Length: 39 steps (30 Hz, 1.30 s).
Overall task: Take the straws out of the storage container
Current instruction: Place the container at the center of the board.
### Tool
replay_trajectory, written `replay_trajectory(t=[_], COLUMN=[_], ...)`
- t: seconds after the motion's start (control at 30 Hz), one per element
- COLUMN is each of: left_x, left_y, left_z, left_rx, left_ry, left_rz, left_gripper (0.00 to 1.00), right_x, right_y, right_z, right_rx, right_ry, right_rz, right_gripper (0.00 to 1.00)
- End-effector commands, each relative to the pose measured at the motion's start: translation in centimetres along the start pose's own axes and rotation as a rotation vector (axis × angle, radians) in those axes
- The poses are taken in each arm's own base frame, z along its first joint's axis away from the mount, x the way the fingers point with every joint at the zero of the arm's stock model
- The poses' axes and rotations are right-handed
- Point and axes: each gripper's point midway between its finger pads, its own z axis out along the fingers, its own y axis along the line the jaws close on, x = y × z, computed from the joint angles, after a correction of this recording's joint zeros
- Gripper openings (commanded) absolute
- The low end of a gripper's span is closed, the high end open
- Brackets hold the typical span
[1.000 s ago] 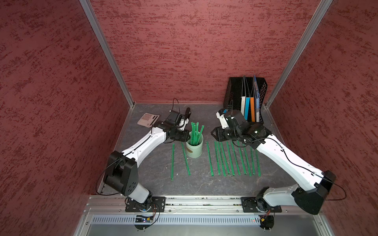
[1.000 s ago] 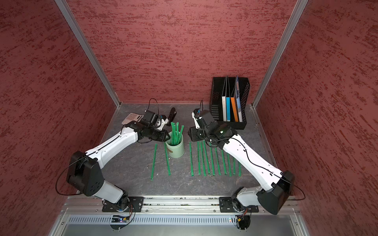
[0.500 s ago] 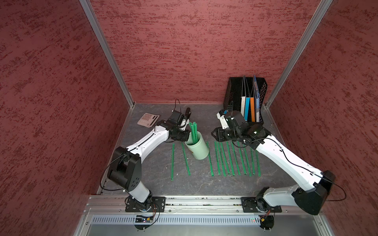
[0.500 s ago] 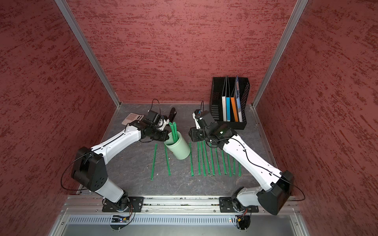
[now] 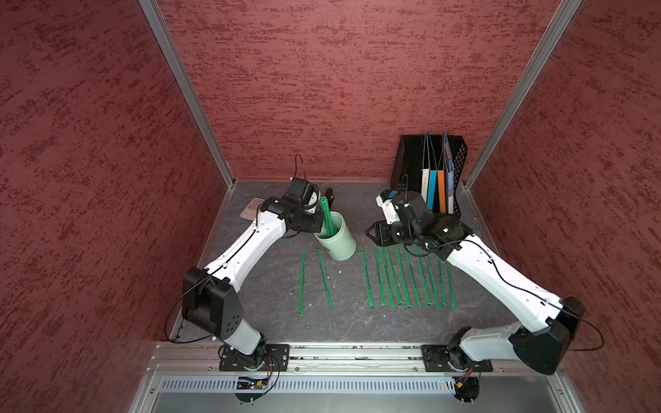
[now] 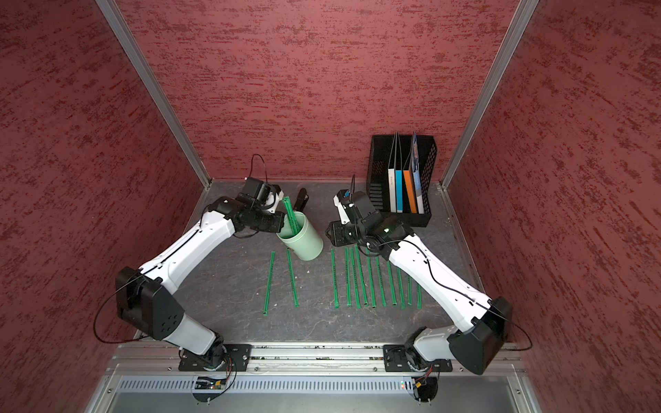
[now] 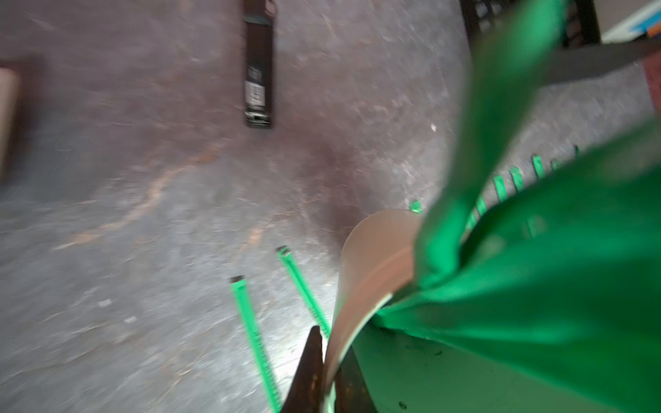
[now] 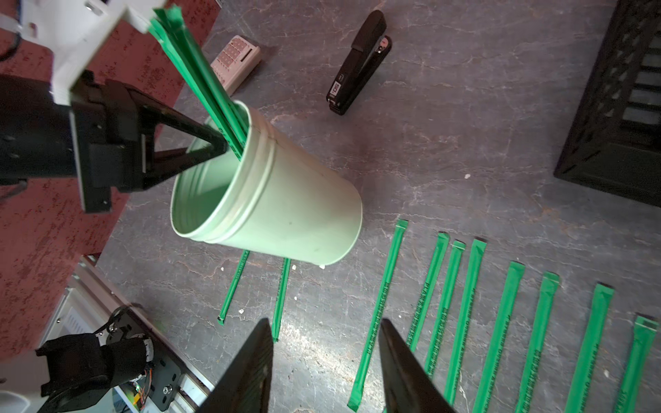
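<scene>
We see the left hand (image 8: 218, 148) clenched on the rim of the storage container (image 8: 286, 214), one finger inside the wall and one outside. The pale green cup stands tilted near the middle of the worktop (image 5: 272, 321), its mouth leaning toward that arm and a few straws (image 8: 200, 68) sticking out. Two loose straws (image 5: 302, 282) lie flat just to its left and a row of others (image 5: 411, 279) lies side by side to its right, where the right hand (image 8: 323, 321) hovers above their far ends, jaws apart and grasping nothing.
</scene>
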Motion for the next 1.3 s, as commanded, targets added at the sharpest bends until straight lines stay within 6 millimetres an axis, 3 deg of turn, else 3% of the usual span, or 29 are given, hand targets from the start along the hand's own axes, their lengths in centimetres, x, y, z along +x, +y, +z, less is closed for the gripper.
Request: replay_trajectory(t=[0.0, 0.3, 0.6, 0.8, 1.07, 1.27], left_x=[-0.2, 3.0, 6.9, 8.4, 9.4, 9.8], left_y=[3.9, 11.6, 15.7, 16.9, 17.2, 17.2], left_z=[-3.7, -6.2, -4.0, -2.2, -0.9, -0.7], left_rx=[-0.171, -0.431, -0.497, -0.492, -0.447, -0.442], left_ry=[-0.020, 0.055, 0.128, 0.148, 0.153, 0.158], left_rz=[-0.023, -0.165, -0.277, -0.325, -0.363, -0.374], left_gripper=[0.09, 0.08, 0.07, 0.07, 0.12, 0.35], right_x=[-2.2, -3.2, -4.2, -4.4, -3.9, -4.0], right_y=[1.8, 3.7, 5.4, 6.1, 8.2, 10.6], right_z=[0.2, 4.2, 6.6, 7.5, 9.3, 10.7], right_rx=[-0.078, -0.168, -0.255, -0.293, -0.353, -0.396], right_ry=[-0.038, 0.026, 0.054, 0.072, 0.118, 0.133], right_rz=[-0.028, -0.057, -0.041, -0.031, -0.052, -0.080], right_gripper=[0.45, 0.45, 0.46, 0.46, 0.47, 0.47])
